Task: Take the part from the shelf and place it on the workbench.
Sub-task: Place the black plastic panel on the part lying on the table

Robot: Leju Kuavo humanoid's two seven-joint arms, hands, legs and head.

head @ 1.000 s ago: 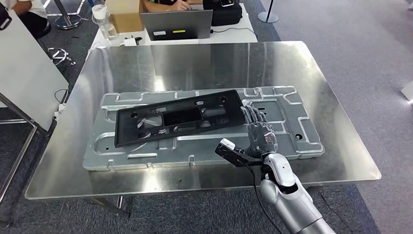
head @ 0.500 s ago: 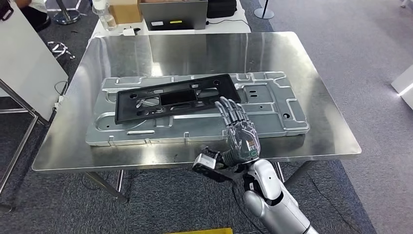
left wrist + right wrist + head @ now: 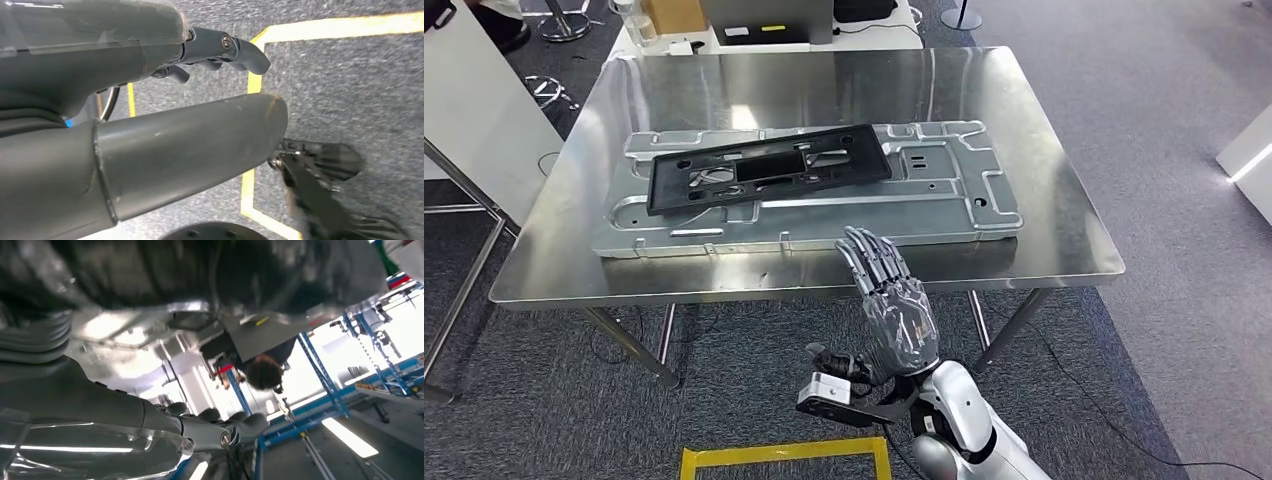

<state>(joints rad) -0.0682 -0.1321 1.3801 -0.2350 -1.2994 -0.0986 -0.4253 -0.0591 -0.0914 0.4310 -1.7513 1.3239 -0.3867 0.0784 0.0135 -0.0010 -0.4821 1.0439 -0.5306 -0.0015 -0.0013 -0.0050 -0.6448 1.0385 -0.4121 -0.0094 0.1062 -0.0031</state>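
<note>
Nearest, right hand (image 3: 894, 305) pulled back off the workbench (image 3: 1064, 250) over the last second, now raised before its front edge, fingers spread and holding nothing. Left hand (image 3: 150, 130) hanging low over grey carpet and yellow floor tape (image 3: 248, 185), fingers open and holding nothing. Farther on, black part (image 3: 767, 168) left lying flat on the silver tray (image 3: 984, 205) atop the workbench. Placement apparently complete; view retreating.

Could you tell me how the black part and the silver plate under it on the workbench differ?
The black part is matte black plastic; the silver plate is bare shiny metal. The part is smaller and lies on top, slightly skewed; the plate is larger and sits directly on the workbench. Both are flat, elongated panels with cutouts and holes.
</note>
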